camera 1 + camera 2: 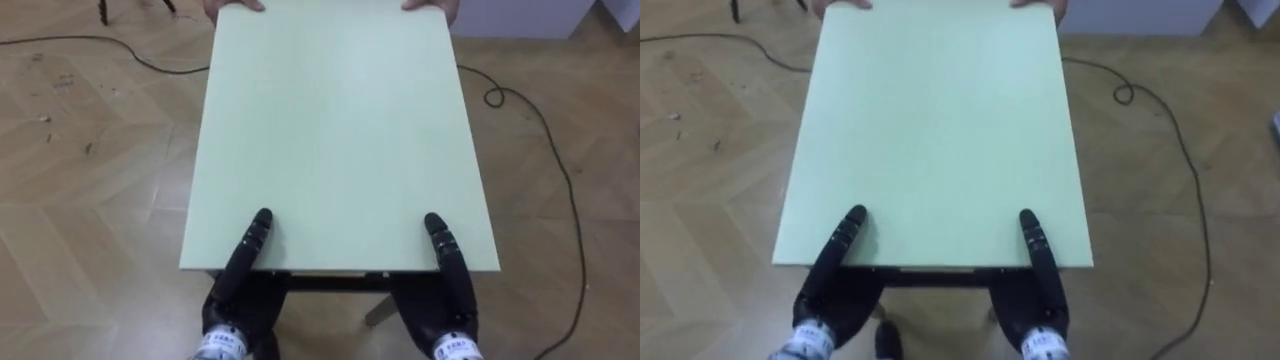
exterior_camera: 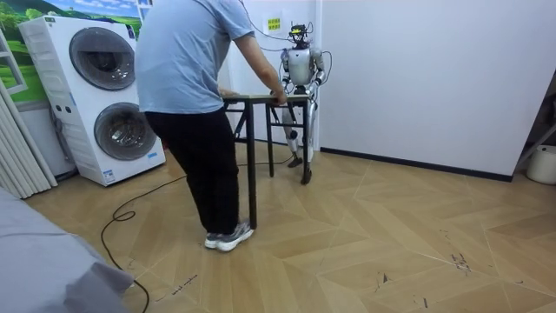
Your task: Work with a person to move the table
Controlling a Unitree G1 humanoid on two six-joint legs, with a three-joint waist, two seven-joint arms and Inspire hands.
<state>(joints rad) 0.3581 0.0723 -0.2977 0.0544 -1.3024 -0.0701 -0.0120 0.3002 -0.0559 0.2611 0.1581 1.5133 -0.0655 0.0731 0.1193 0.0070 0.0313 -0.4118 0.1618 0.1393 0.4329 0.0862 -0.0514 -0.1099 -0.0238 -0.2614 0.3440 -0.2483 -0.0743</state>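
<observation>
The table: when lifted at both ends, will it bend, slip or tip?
The table top looks flat and rigid, so it probably will not bend. Its smooth top may slip under the left hand and right hand at the near edge. Tall thin legs suggest it could tip.

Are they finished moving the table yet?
Not yet. Done: the robot's left hand and right hand are at the near edge of the table, and the person holds the far end. In hand: the carry, though I cannot tell if the legs are off the floor. Left: probably setting it down.
</observation>
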